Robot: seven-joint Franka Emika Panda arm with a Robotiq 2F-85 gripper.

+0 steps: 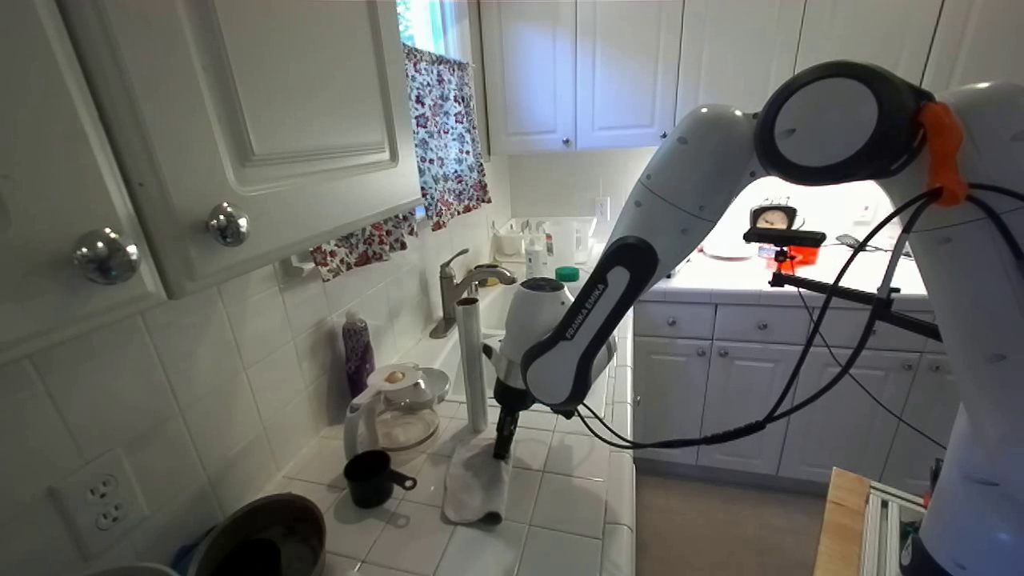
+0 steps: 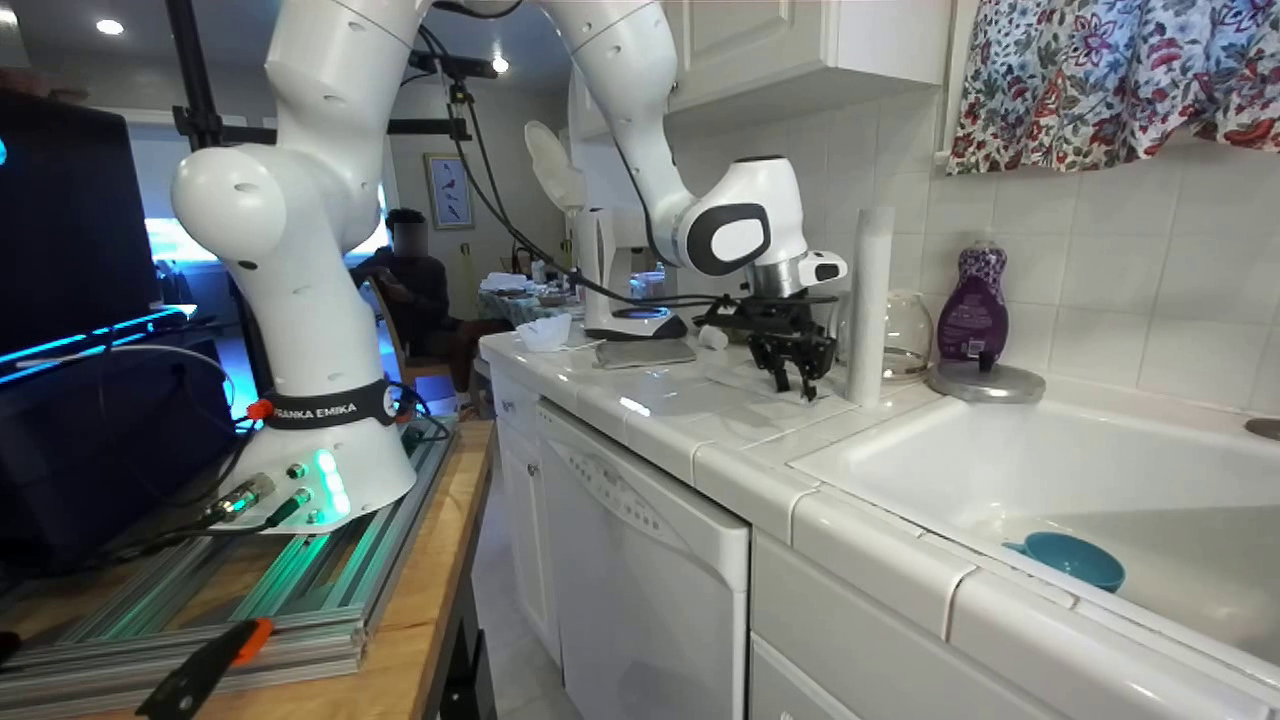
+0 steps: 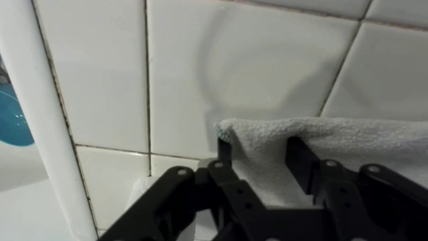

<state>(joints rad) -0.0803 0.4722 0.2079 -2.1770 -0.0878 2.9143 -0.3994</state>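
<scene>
We see the pincer [image 3: 259,144], jaws parted, at one end of a fuzzy white cloth [image 1: 478,484] lying on the glossy tiled worktop [image 1: 568,504]; the smooth white sink [image 2: 1120,450] contains a rounded blue cup [image 2: 1072,560]

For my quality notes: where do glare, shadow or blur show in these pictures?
Far counter blown out white in an exterior view; small glare spot on the counter edge in an exterior view; curved shadows on the tiles beside the cloth, and a slightly soft-looking gripper, in the wrist view.
</scene>
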